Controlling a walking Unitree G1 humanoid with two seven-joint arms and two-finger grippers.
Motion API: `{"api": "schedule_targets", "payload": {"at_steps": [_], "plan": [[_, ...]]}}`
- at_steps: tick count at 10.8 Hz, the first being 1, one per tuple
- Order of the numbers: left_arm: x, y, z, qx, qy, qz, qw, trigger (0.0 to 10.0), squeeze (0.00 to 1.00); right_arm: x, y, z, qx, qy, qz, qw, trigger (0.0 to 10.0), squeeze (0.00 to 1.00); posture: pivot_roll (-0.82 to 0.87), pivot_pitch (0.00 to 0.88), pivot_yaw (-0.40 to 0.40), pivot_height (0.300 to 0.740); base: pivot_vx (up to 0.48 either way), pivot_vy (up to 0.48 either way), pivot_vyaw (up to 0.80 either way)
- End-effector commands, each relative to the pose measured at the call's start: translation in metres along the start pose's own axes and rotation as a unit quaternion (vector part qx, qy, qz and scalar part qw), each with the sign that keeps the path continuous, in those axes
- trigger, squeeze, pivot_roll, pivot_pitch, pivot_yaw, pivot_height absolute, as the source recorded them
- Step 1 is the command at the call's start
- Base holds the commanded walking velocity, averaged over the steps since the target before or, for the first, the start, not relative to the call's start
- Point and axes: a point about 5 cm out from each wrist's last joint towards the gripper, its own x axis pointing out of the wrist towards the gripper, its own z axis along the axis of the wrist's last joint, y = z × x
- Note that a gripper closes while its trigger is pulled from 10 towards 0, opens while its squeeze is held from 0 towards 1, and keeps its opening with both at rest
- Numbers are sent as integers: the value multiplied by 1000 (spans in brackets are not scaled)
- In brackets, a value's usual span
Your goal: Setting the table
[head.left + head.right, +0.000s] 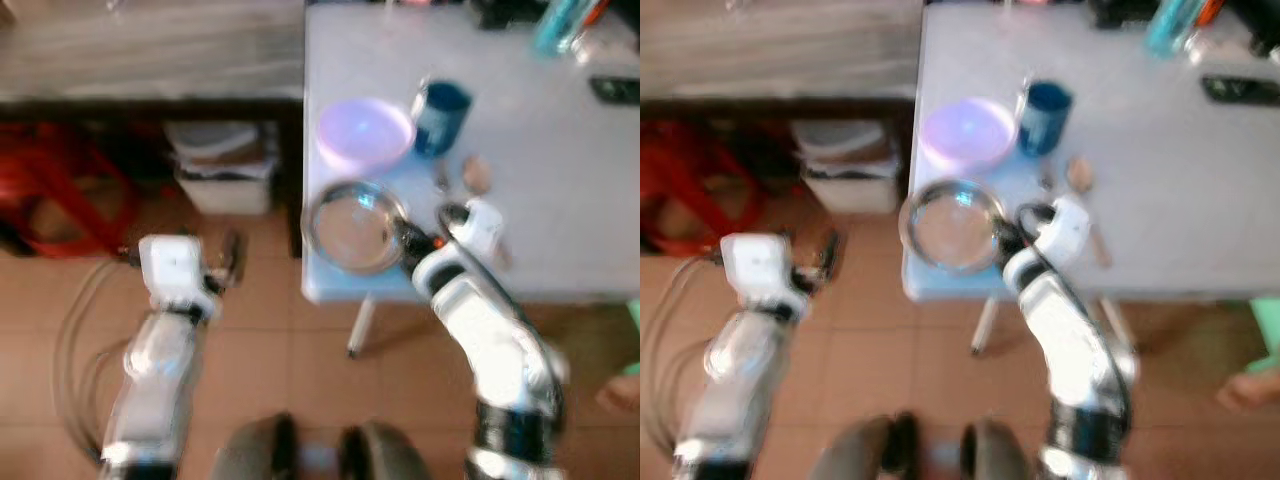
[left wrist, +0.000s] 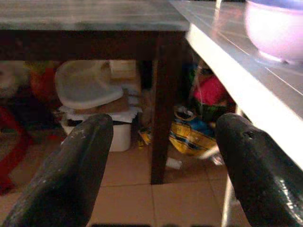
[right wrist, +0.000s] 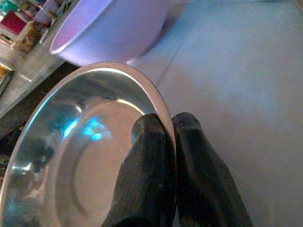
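The rim of the steel bowl is clamped between the two fingers of the right tool, one finger inside the rim and one outside. The bowl is held over the near left corner of the pale worktop, touching or just beside the lilac bowl, with a blue mug near behind.

For the step in hand, judged to be the moving of the steel bowl to its place, the pinch should be kept firm and the bowl held level, since a thin rim hold can let it swing or slip. It should be kept clear while being carried, so the lilac bowl is not nudged and the worktop edge is not overrun.

The steel bowl is round, shallow and polished, empty, with bright reflections inside.

The left tool is held low beside the worktop over the tiled floor, its fingers spread apart and empty.
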Motion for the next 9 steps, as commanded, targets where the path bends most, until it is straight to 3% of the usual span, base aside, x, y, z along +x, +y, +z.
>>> {"api": "schedule_targets", "payload": {"at_steps": [1,3,7,9], "plan": [[1,7,3,15,-8,13,1000,10000,0,0,-5,-19,-6,41,-15,999,0,0,-66,163,27,740,0,458,0],[3,9,1,17,-7,25,1000,10000,0,-2,-5,-22,-90,29,-1,996,0,0,-74,142,28,740,0,422,0],[13,5,2,30,-25,25,999,10000,0,-1,-9,-26,-151,22,6,988,0,0,-85,113,29,740,352,319,0],[16,7,4,31,-31,27,999,10000,0,-2,-1,-15,-195,-33,21,980,0,0,-85,109,33,740,461,0,0]]}}
